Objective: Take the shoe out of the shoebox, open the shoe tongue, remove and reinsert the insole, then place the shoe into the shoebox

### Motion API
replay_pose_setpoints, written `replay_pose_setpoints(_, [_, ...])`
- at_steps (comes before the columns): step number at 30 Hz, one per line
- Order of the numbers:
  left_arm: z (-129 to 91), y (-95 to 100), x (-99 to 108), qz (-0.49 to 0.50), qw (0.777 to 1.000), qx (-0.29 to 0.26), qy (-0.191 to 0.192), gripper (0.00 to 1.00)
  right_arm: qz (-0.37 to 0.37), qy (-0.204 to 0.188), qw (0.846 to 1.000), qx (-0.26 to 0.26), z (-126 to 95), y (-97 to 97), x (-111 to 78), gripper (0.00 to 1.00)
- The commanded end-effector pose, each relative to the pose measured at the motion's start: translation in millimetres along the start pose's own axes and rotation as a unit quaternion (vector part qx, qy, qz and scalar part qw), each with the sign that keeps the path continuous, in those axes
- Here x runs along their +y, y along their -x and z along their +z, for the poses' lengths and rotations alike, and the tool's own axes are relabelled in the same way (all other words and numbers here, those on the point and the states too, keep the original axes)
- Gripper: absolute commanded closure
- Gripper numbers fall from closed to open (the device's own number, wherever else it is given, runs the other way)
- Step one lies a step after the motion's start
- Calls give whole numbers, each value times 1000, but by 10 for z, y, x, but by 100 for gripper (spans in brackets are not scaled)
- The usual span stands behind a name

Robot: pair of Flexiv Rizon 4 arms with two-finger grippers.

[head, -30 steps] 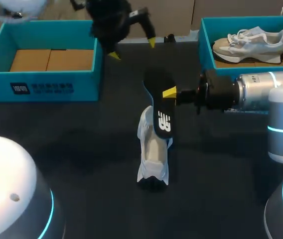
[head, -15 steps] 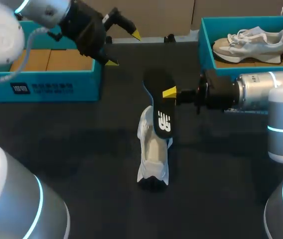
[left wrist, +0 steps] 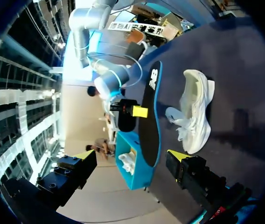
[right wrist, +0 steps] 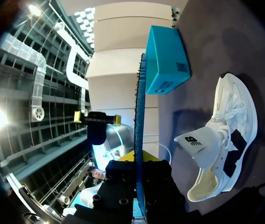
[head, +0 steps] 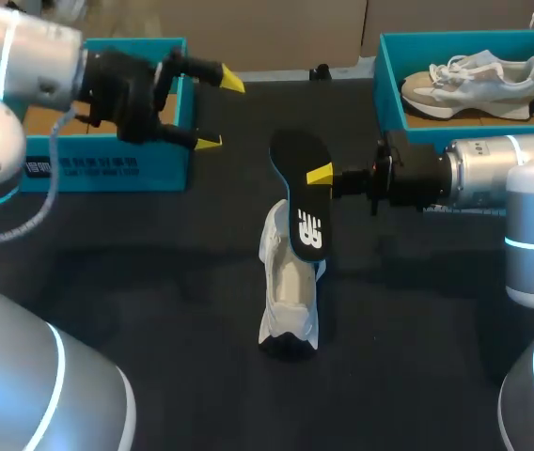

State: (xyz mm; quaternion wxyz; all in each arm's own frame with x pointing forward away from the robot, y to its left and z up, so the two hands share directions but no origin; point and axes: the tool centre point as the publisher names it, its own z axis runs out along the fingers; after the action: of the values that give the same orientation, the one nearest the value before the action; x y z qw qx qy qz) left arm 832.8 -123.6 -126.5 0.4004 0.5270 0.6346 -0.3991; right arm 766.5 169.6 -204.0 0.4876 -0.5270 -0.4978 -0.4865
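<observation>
Looking down on the black table (head: 154,282), you find the white low sneaker with white laces (head: 289,287) lying near its middle, outside both boxes. Take this sneaker as the reference for all the rest. Its opening faces up, and in the right wrist view its tongue (right wrist: 194,140) stands lifted away from the laces.

Just above the far end of the sneaker is the long black foam insole with a blue edge (head: 303,188). It is fully out of the shoe and tilted, with the lower end over the opening. Whether this end touches the sneaker, I cannot tell. Your right gripper (head: 318,177) comes in from the right of the sneaker and is closed on the insole, one finger on each face, about a third of the way down from its upper end.

Your left gripper (head: 220,113) is behind and to the left of the sneaker, well apart from it. It holds nothing, and its two yellow-tipped fingers are spread wide. It hovers just beside the near corner of the open teal cardboard shoebox (head: 107,160), which stands behind and far left of the sneaker.

Behind and to the right of the sneaker stands a second teal shoebox (head: 389,85), and inside it lies a grey and white sneaker (head: 474,80).
</observation>
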Motion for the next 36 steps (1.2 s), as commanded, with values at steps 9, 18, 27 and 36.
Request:
replay_pose_setpoints(9, [117,-200,-49,-19,982,-183,-36,0,0,1,1000,0,9,6,-8,100])
replay_pose_setpoints(18, [270,-396,-41,-25,978,-202,-42,0,0,1,1000,0,9,6,-8,100])
replay_pose_setpoints(27, [555,-425,-160,-5,981,-195,-17,0,0,1,1000,0,9,6,-8,100])
replay_pose_setpoints(36, [774,-436,-189,0,982,-187,2,0,0,1,1000,0,9,6,-8,100])
